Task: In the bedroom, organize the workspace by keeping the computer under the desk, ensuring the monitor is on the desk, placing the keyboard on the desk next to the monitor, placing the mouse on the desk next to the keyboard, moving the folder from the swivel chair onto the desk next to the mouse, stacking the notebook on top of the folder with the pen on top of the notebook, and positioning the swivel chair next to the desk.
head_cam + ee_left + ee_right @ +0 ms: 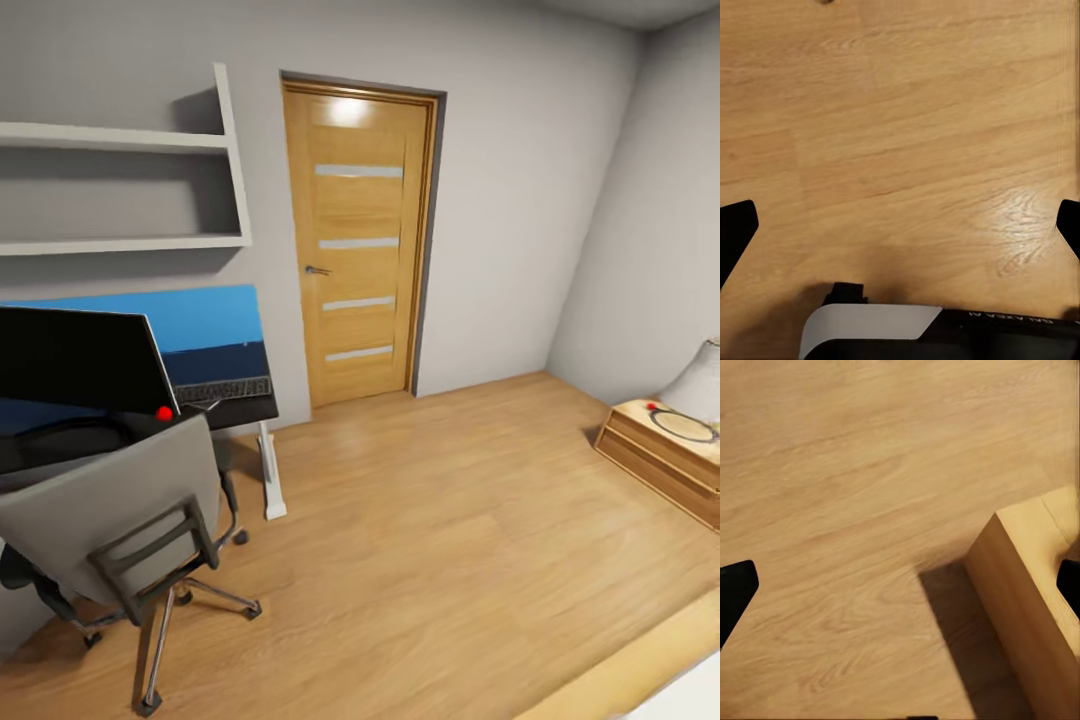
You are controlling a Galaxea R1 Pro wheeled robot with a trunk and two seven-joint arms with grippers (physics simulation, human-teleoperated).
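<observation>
From the head view I see the desk (245,412) at the left of the room, against the wall under two white shelves (130,240). The monitor (80,362) stands on the desk, its dark back panel toward me. The keyboard (222,390) lies on the desk just beside the monitor, on the door side. A small red object (164,412) sits at the monitor's lower corner; I cannot tell what it is. The swivel chair (120,520) stands directly in front of the desk, backrest toward me, blocking my view of the desk's near edge and of the seat.

A wooden door (362,240) is shut in the far wall. A low wooden cabinet (660,455) stands at the right wall, well apart from the desk.

In the left wrist view, the left gripper (900,225) is spread wide, with only the wooden floor (900,135) between its fingertips. In the right wrist view, the right gripper (900,589) is likewise spread wide over the floor, with a wooden box edge (1027,585) near one fingertip. Neither gripper holds anything.
</observation>
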